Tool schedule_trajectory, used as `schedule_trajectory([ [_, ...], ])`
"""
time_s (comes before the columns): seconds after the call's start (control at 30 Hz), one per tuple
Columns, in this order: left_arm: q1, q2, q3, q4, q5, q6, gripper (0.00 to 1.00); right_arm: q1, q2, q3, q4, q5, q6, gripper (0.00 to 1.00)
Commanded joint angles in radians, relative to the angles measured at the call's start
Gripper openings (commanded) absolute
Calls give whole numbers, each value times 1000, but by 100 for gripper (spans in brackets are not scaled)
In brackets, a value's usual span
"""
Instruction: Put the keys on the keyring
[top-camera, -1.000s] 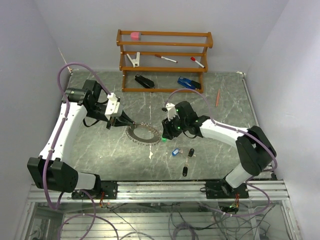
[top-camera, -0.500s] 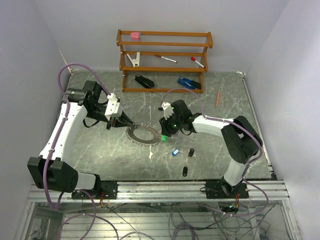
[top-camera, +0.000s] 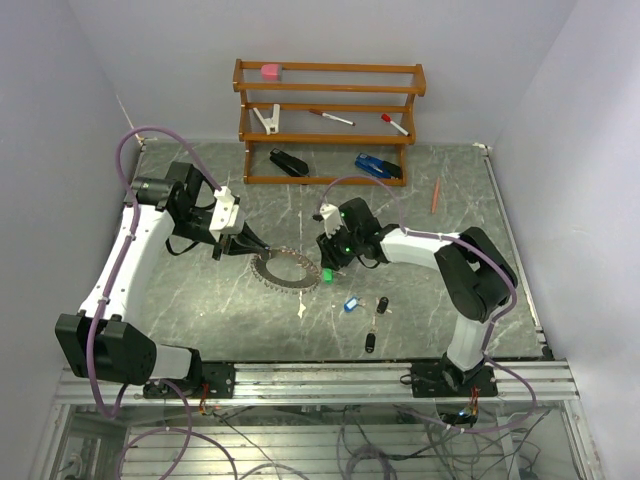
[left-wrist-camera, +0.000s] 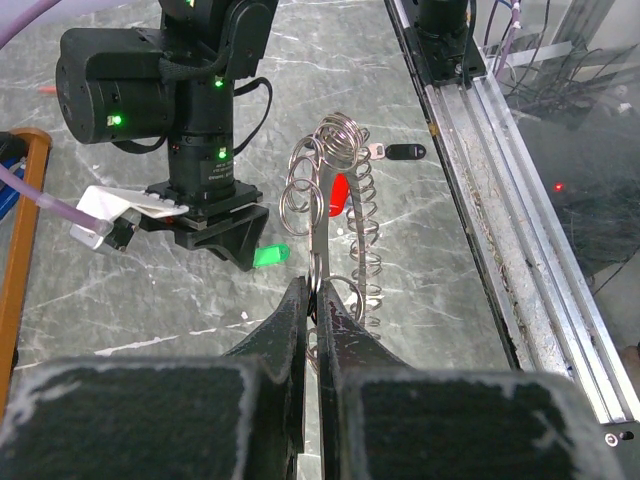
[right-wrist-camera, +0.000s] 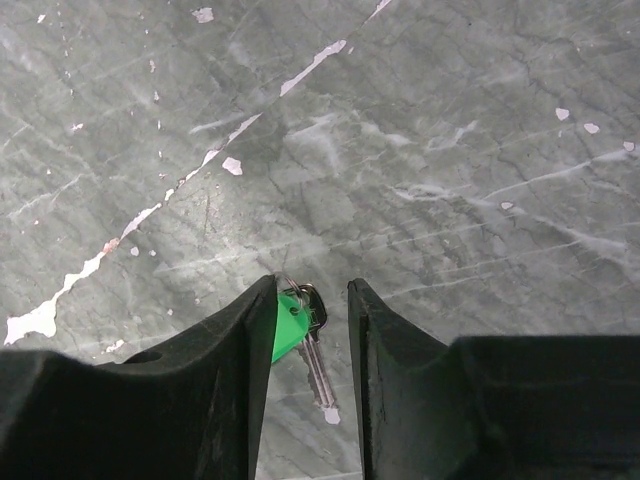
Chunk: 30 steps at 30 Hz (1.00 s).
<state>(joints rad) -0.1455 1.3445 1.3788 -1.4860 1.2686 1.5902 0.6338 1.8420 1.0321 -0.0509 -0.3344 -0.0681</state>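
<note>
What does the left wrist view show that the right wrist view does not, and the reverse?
Only the left wrist view shows the left gripper shut on the keyring, the red tag, a black key lying beyond, and the rail. Only the right wrist view shows the metal blade of the green key. Both show the right gripper with the green key at its fingers, and the marbled table.

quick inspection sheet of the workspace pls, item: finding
surface: grey marbled table, white scuffs
job's things: keyring with red tag; green key; blue key, two black keys loose
clutter: wooden rack holding staplers, markers; orange stick
grippers: left gripper shut on keyring rim; right gripper jaws apart around green key
cables: purple hoses along both arms
surroundings: white walls
</note>
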Motion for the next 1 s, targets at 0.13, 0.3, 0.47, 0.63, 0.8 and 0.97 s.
schedule_trajectory([
  [0.13, 12, 0, 17, -10, 71, 21, 7, -6, 23, 11, 2, -24, -15, 27],
  [0.3, 12, 5, 16, -9, 68, 24, 7, -6, 34, 13, -12, -35, -6, 21],
  [0.47, 14, 10, 17, -10, 63, 29, 7, -6, 31, 1, -12, -32, 8, 9],
  [0.63, 15, 17, 22, -10, 66, 28, 7, -6, 12, -8, -14, 1, 35, 0],
  [0.8, 15, 10, 19, -7, 38, 47, 7, -6, -43, 8, -84, 65, 67, 0],
  [0.97, 15, -5, 3, 38, -8, 16, 7, -7, -198, 45, -206, 114, 92, 0],
])
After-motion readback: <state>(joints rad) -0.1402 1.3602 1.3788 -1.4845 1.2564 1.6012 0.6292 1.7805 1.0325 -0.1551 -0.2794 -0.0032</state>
